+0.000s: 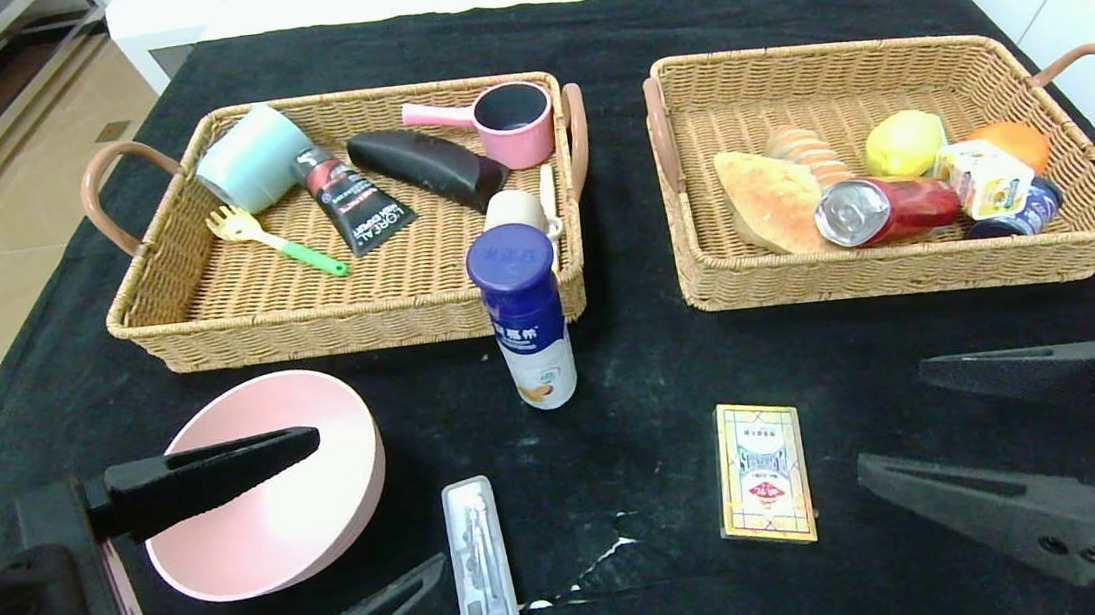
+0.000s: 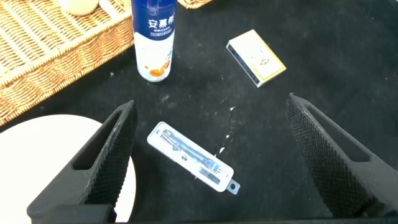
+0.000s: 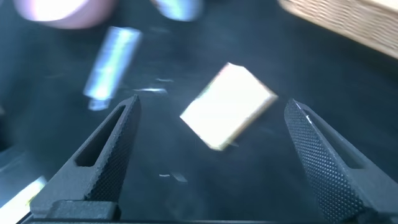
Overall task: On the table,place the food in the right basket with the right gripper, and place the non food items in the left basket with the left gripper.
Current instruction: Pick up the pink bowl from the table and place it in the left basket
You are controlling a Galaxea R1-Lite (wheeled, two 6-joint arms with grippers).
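On the black cloth stand a blue-capped white bottle, a pink bowl, a clear plastic case and a yellow card box. My left gripper is open and empty. One finger reaches over the bowl's rim and the other lies beside the case. In the left wrist view the gripper hangs above the case. My right gripper is open and empty, just right of the card box. In the right wrist view the gripper hangs above the box.
The left basket holds a cup, a tube, a black brush, a pink pot and a fork. The right basket holds bread, a can, a lemon, an orange and a carton. The bottle stands close against the left basket's front right corner.
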